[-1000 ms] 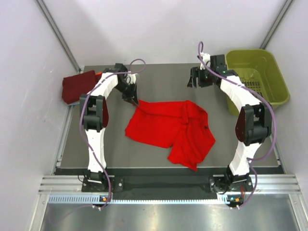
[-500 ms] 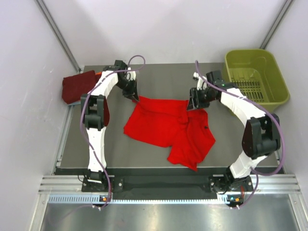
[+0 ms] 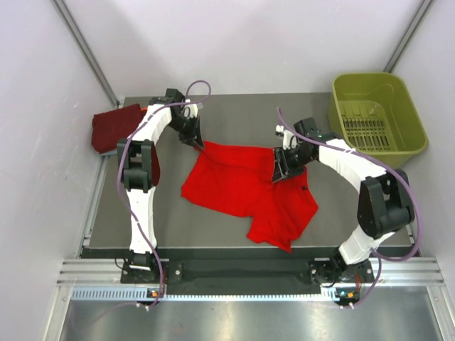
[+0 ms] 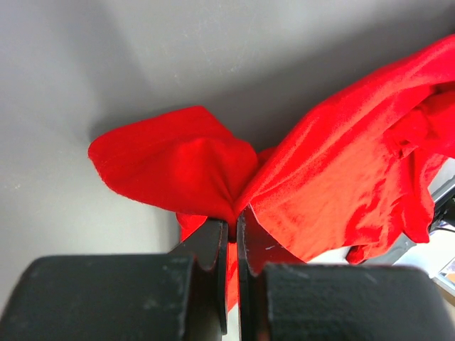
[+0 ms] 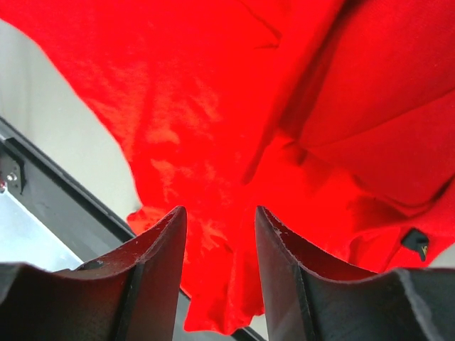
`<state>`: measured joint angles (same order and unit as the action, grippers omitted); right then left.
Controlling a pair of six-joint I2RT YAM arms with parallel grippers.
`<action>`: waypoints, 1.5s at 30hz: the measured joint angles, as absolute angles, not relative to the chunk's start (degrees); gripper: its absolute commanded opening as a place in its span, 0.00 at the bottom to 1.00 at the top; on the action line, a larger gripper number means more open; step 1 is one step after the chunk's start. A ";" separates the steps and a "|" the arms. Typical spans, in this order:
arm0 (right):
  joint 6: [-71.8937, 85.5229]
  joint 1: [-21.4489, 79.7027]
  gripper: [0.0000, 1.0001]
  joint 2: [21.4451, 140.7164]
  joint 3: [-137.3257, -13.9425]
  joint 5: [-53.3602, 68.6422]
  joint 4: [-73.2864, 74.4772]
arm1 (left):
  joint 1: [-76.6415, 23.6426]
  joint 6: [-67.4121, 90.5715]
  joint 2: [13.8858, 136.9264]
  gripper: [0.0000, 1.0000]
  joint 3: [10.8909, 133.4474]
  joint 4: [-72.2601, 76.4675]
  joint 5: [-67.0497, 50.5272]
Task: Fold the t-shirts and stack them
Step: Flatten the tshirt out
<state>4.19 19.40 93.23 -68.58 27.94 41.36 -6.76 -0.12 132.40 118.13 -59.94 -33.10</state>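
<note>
A bright red t-shirt [image 3: 242, 188] lies crumpled in the middle of the grey table. My left gripper [image 3: 198, 143] is shut on its far left corner; in the left wrist view the red cloth [image 4: 185, 163] bunches between the closed fingers. My right gripper [image 3: 279, 170] hovers over the shirt's far right part, open, with nothing between its fingers; red cloth [image 5: 227, 128] fills the right wrist view beyond them. A folded dark maroon t-shirt [image 3: 114, 126] lies at the table's far left edge, with an orange edge and a grey-blue edge just showing under it.
An olive-green plastic basket [image 3: 409, 117] stands at the far right corner. The table's front edge [image 3: 242, 250] runs just below the red shirt. White walls close in on three sides.
My right gripper has come from beside the basket toward the near left and now sits over the red shirt. My left gripper has stayed shut on the corner, and the shirt shifted slightly left.
</note>
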 measured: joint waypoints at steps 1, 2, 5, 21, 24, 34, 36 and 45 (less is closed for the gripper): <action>4.23 19.38 0.43 94.15 -68.60 27.86 41.36 | -6.76 -0.12 132.40 0.00 118.13 -59.94 -33.19; 4.23 19.40 0.43 94.94 -68.69 27.75 41.32 | -6.74 -0.12 132.40 0.00 118.13 -59.94 -33.30; 4.23 19.40 0.43 97.06 -68.71 27.31 41.12 | -6.70 0.34 132.40 0.00 118.10 -59.94 -33.63; 4.71 19.40 0.39 99.02 -71.81 26.26 38.74 | -6.42 1.69 132.40 0.00 117.62 -59.53 -34.11; 4.73 19.40 0.28 100.18 -73.21 26.04 38.46 | -6.39 1.85 132.40 0.00 117.62 -59.48 -34.22; 5.15 19.40 0.00 101.56 -75.79 25.69 38.85 | -6.39 1.85 132.40 0.54 117.62 -59.13 -34.02; 5.13 19.38 0.00 101.56 -77.84 25.56 38.98 | -6.39 1.74 132.40 0.75 117.67 -58.92 -33.54; 4.67 17.93 0.00 101.54 -88.60 24.18 36.25 | -6.24 1.83 130.74 0.62 118.04 -58.65 -29.36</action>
<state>4.67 17.93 101.54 -88.60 24.18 36.25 -6.24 1.83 130.74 118.04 -58.65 -29.36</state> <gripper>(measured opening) 0.009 0.681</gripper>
